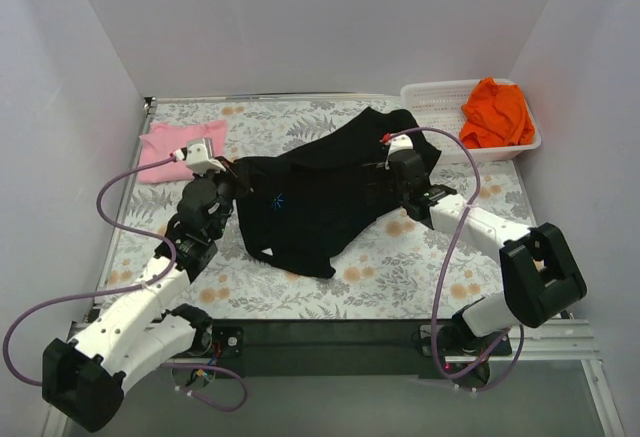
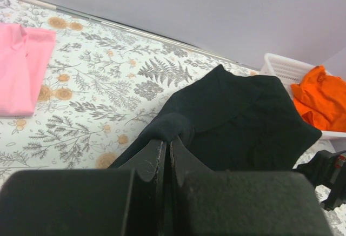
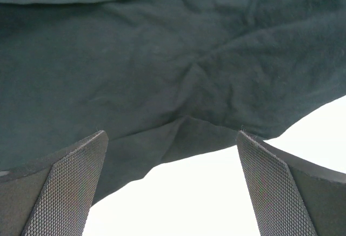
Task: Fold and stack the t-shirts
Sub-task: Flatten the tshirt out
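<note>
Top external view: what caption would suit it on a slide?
Left gripper pinches the black t-shirt, right gripper open over it; pink tee aside, orange tee in basket.

Plain, pale grey-lilac walls (image 1: 320, 17) close in on three sides of a rectangular table (image 1: 400, 282), its top covered in a white print of grey ferns and orange blossoms, under soft, even light that throws only faint shadows. A thin metal rail (image 1: 280, 95) runs along the far edge where the top meets the back wall. A black panel (image 1: 330, 342) spans the near edge, with a dull grey surface (image 1: 400, 407) below it.
</note>
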{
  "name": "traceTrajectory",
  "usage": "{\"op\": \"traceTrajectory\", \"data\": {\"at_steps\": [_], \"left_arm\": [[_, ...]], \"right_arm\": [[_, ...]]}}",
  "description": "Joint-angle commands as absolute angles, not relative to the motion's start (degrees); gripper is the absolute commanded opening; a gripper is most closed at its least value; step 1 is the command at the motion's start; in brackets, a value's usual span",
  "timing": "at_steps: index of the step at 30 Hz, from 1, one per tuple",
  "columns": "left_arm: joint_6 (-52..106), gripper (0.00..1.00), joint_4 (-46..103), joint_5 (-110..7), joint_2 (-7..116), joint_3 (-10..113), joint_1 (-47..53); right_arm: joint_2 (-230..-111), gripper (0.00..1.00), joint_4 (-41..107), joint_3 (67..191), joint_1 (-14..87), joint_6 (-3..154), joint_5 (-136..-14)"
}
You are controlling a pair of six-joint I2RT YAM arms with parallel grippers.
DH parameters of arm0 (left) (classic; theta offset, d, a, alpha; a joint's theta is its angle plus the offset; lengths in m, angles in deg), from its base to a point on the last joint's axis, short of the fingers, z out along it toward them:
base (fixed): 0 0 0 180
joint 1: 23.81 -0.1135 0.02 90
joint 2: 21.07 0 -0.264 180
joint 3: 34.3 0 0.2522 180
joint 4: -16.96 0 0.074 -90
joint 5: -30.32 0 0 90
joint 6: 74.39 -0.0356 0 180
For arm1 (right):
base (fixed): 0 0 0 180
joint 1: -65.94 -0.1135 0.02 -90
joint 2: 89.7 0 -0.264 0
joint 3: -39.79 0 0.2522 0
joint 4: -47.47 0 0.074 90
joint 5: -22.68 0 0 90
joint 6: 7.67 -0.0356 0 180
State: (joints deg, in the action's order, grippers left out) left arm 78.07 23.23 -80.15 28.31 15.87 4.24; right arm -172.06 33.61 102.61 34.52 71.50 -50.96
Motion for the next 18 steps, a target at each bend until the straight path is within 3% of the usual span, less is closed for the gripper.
{"op": "traceTrajectory", "data": {"at_steps": [1,18], "left_arm": [[78.10,0.00,23.69,-81.22,29.55,16.29,1.69],[78.81,0.00,21.58,-77.26,32.89,15.24,-3.16]], "right_arm": [[-172.66,0.95,35.47,103.66,36.05,70.12,-50.63],[-183.47,0.89,35.20,105.59,41.94,69.94,-53.96]]}}
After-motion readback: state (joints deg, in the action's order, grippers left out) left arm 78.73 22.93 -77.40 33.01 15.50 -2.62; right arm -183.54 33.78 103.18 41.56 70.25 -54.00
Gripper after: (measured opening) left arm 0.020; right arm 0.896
